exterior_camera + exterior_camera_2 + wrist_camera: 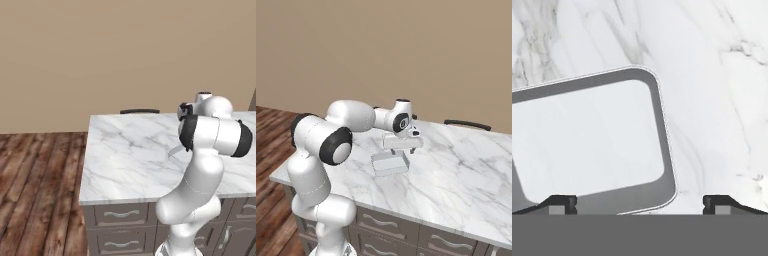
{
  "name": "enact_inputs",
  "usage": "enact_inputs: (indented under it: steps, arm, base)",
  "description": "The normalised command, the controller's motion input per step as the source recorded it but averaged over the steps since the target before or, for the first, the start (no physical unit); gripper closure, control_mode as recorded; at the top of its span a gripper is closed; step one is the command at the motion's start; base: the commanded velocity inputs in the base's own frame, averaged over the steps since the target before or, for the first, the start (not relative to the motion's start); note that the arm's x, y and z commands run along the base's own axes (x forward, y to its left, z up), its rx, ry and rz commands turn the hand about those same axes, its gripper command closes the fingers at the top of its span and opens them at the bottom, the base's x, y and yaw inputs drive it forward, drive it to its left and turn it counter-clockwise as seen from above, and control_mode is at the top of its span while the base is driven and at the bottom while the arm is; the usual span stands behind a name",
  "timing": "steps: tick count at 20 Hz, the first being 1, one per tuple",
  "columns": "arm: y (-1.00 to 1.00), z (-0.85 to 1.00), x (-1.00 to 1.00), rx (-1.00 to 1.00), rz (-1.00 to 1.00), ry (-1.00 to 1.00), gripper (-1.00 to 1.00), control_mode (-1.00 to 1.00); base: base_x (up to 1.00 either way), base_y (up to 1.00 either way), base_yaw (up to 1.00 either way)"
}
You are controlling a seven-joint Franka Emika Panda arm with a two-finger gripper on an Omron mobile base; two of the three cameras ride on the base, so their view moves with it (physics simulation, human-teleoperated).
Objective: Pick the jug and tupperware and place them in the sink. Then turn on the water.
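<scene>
Tupperware pick in hand: gripper [402, 148] hovers jaws wide over the tupperware [389, 163] on the marble counter [466, 175] (nothing held), so next it should centre, descend and close.

My count: 1 tub, 1 counter, 2 fingertips

Under my claw [402, 148] I see 1 tub [390, 163], pale and shallow, on 1 marble counter [466, 175]; from my hand I count that same 1 tub [587, 145] and my 2 dark fingertips [559, 204], 1 at each side. Along the counter's far edge I count 2 dark curved bars [467, 123], 1 of them half behind my wrist; from the left I make out 1 bar [139, 111]. On the cabinet front I count 4 drawer handles [121, 214] from the left, though some are partly hidden by my arm.
</scene>
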Motion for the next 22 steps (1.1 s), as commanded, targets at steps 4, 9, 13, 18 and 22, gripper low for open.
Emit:
enact_inputs:
  steps: [4,9,13,18,22]
  arm:
    - [-0.05,-0.32,0.01,0.00,0.00,0.00,-1.00,-1.00]
    - [-0.03,-0.30,0.19,0.06,0.02,0.00,-1.00,-1.00]
    - [-0.03,-0.27,0.05,0.05,0.02,0.00,-1.00,-1.00]
    - [-0.03,-0.12,0.00,0.02,0.01,0.00,-1.00,-1.00]
    - [0.00,0.00,0.00,0.00,0.00,0.00,-1.00,-1.00]
  base:
    - [0.00,0.00,0.00]
    - [0.00,0.00,0.00]
    - [0.00,0.00,0.00]
    - [0.00,0.00,0.00]
    - [0.00,0.00,0.00]
